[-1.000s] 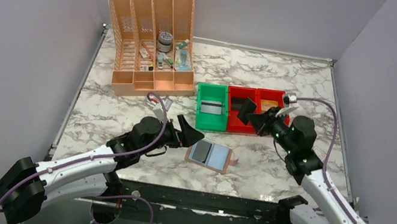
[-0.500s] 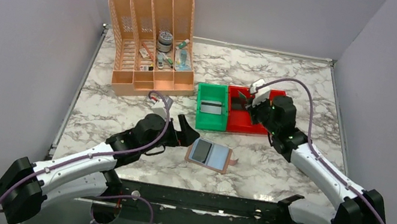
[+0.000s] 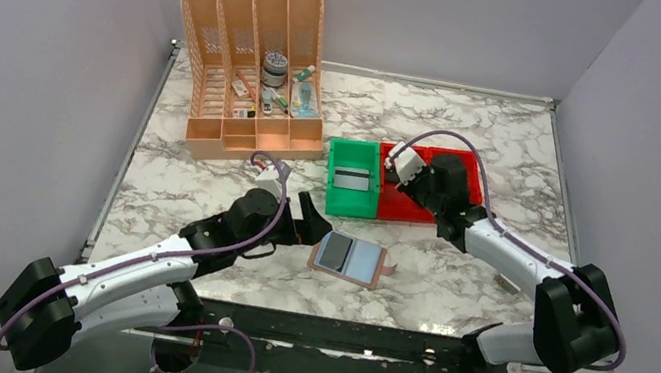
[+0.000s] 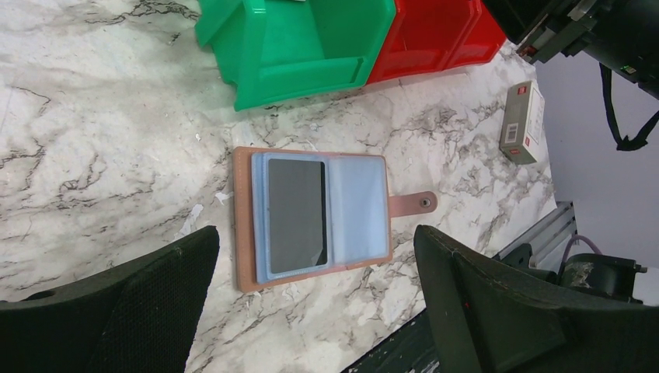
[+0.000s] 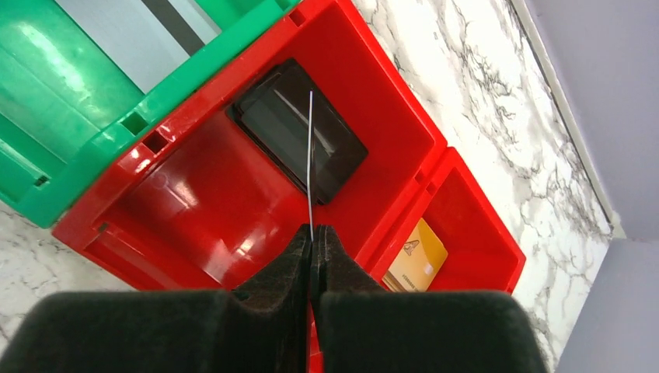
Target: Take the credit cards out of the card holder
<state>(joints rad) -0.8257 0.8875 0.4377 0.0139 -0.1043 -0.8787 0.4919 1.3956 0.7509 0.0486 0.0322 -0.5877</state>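
The card holder (image 4: pixel 353 214) lies open and flat on the marble bench (image 3: pixel 478 130), its light blue-grey pocketed inside facing up and its little snap tab (image 4: pixel 413 204) sticking out from one side. We see one dark credit card (image 4: pixel 295 214) tucked into the half away from the tab. The holder sits near the front of the bench, just in front of the green bin (image 3: pixel 332 179). The left pincer (image 3: pixel 309 218) hovers just to the left of the holder with its fingers (image 4: pixel 155 295) spread wide apart, gripping nothing; from the left wrist view the holder shows between them. The right pincer (image 5: pixel 314 233) is clamped on a second card (image 5: pixel 310 155), which we see only edge-on as a thin pale line standing up from the closed fingertips. It hangs above the red bin (image 5: pixel 388 93) beside the green one, and on that bin's floor more dark cards (image 5: pixel 342 155) lie flat in a stack. A neighbouring red bin (image 5: pixel 474 233) holds a yellowish card-like item (image 5: pixel 420 256). A small white box (image 4: pixel 522 122) with a red mark lies on the bench to the right of the holder, and a peach-coloured file organiser (image 3: pixel 251 62) stands at the back left.
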